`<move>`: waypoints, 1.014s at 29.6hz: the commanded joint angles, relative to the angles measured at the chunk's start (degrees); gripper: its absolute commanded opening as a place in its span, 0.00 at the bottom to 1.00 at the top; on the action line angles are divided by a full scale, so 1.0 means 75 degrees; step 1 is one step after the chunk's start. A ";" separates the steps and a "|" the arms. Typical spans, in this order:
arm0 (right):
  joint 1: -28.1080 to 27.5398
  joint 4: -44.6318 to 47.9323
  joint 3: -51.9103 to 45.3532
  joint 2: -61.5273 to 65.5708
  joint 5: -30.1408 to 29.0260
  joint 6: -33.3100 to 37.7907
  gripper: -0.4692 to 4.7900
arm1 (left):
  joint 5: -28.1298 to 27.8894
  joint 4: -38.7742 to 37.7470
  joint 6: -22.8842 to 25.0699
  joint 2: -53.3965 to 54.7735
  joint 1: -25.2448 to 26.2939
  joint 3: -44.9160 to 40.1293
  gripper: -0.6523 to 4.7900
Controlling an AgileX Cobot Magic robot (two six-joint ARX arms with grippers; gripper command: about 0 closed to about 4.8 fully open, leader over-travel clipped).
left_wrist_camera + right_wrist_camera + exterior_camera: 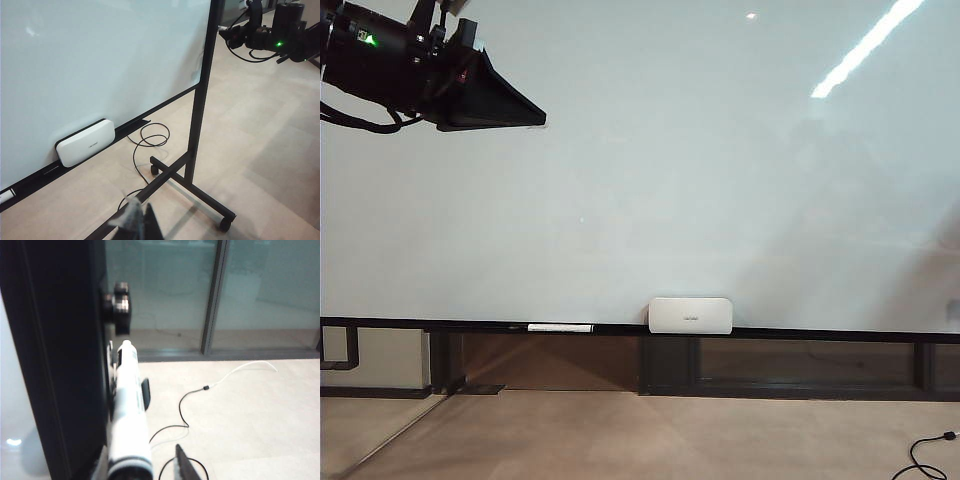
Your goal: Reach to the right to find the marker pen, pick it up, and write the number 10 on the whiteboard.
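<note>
The whiteboard fills the exterior view, and the number 10 is not in view on it. The marker pen, a white barrel with a dark band at its near end, lies along the board's black side frame. My right gripper is open around the pen's near end. Its black fingertip stands clear of the barrel, and the other finger is mostly hidden. My left gripper hangs shut and holding nothing high at the board's left. Its fingertips show together in the left wrist view.
A white rounded box and a long white stick rest on the black ledge. The board's wheeled stand and a black cable are on the floor. The right arm reaches past the board's right edge.
</note>
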 commanded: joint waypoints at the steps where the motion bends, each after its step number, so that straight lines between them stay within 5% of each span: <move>1: -0.0006 -0.0017 0.0015 -0.0035 -0.0041 -0.0201 0.44 | 0.0050 0.0152 0.0032 -0.0020 -0.0009 0.0038 0.11; 30: -0.0119 0.0184 0.0015 -0.0090 -0.0475 -0.0149 0.56 | 0.0050 0.0154 0.0154 -0.0020 -0.0009 0.0038 0.11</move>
